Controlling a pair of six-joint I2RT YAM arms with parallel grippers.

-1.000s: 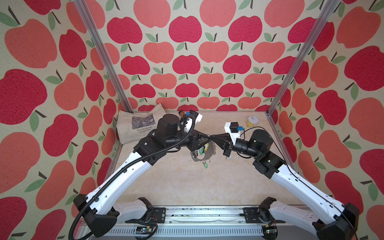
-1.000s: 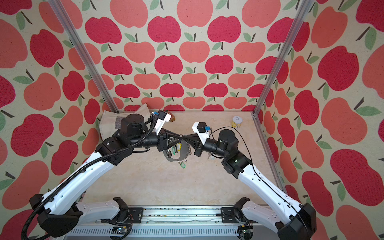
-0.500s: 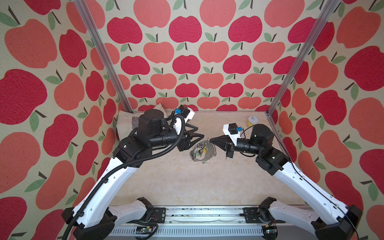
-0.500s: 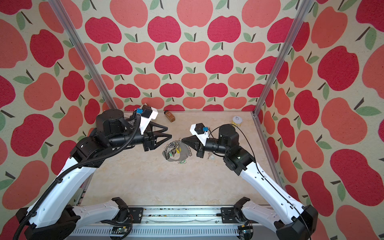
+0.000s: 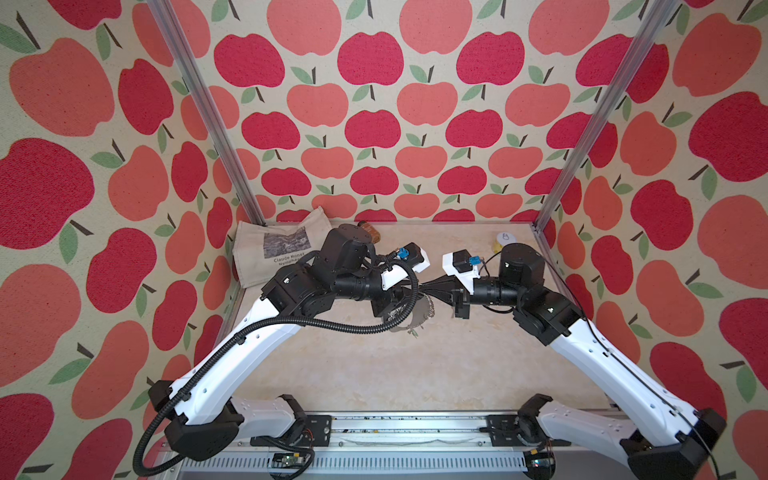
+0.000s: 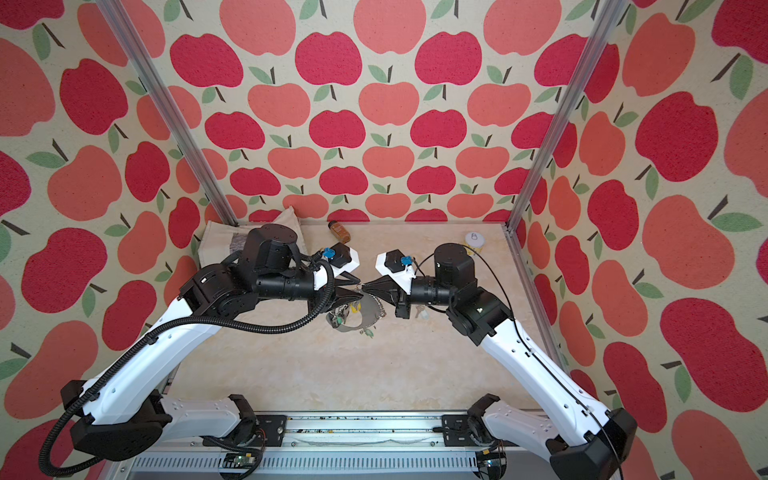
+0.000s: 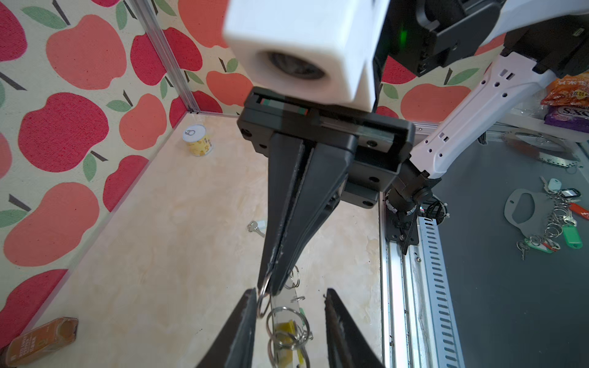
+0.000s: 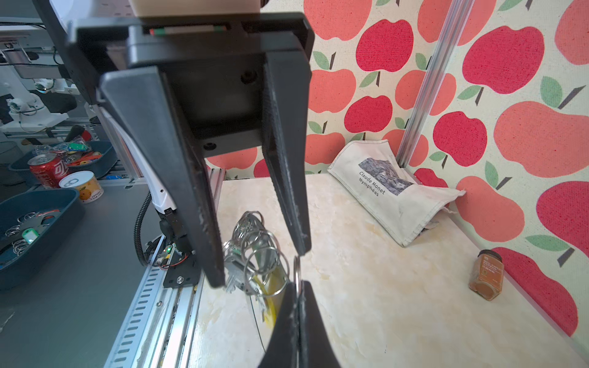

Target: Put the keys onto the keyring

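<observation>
The keyring [image 6: 365, 318], a grey oval plate edged with silver split rings [image 7: 283, 321], hangs tilted above the table, lower end well above the surface. My right gripper [image 8: 299, 283] is shut on one split ring [image 8: 296, 267] at its upper end, fingertips meeting in a top view [image 6: 365, 286]. Tip to tip with it, my left gripper [image 7: 290, 291] is open. Its jaws straddle the row of rings, and one finger [image 7: 248, 306] touches the pinched ring. The keys [image 7: 256, 227], a small silver key with a whitish tag, lie flat on the table under my right arm [image 6: 420, 311].
A canvas bag [image 5: 282, 253] with a printed picture lies in the back left corner. A brown jar [image 6: 340, 231] lies by the back wall, and a yellow tin [image 6: 473, 241] stands at the back right. Metal posts mark the back corners. Outside the cell lies another keyring [image 7: 526, 210].
Half a second ago my left gripper had pulled back to the left with its jaws wide. It has come back to the keyring with them narrower. The right gripper kept its hold.
</observation>
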